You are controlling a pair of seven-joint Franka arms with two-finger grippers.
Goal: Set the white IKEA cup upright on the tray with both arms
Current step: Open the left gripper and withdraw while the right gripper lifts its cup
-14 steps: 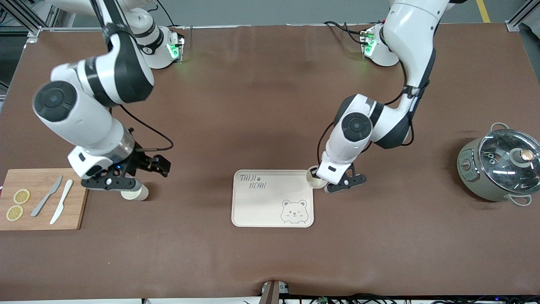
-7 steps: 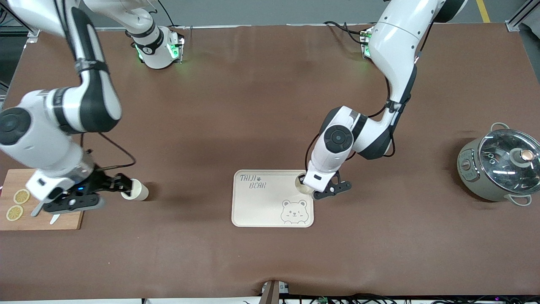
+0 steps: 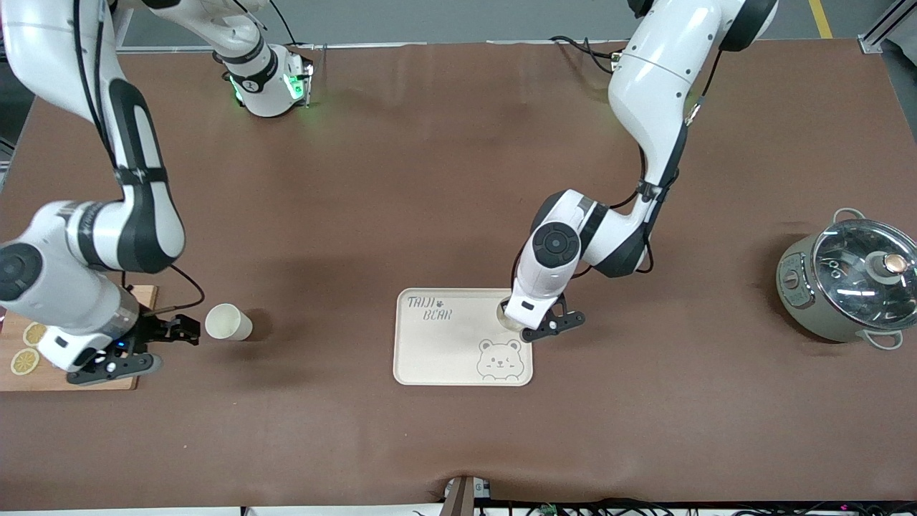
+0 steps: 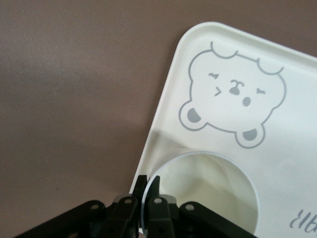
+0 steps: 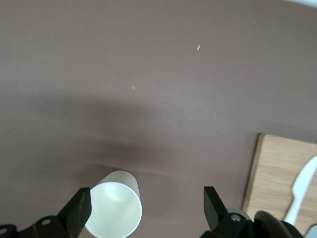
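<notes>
Two plain white cups, smooth, no handles. One cup [image 4: 198, 188] upright, mouth up, over tray [image 3: 437, 351] corner toward left arm's end; left gripper [image 4: 147, 187] pinches its rim, one finger inside, one outside. Tray cream-white, grey bear face, "TAIJI BEAR" lettering. Second cup [image 3: 228, 322] on brown table beside wooden cutting board [image 3: 136, 297]; right gripper [image 5: 147, 201] spread wide over the board's edge, touching nothing.

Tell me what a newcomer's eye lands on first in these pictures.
First the left tool, shut on the rim of a white cup over the tray, at its corner beside the bear drawing. Next, a second white cup on the brown table toward the right arm's end, with the open right tool beside it at the cutting board.
</notes>
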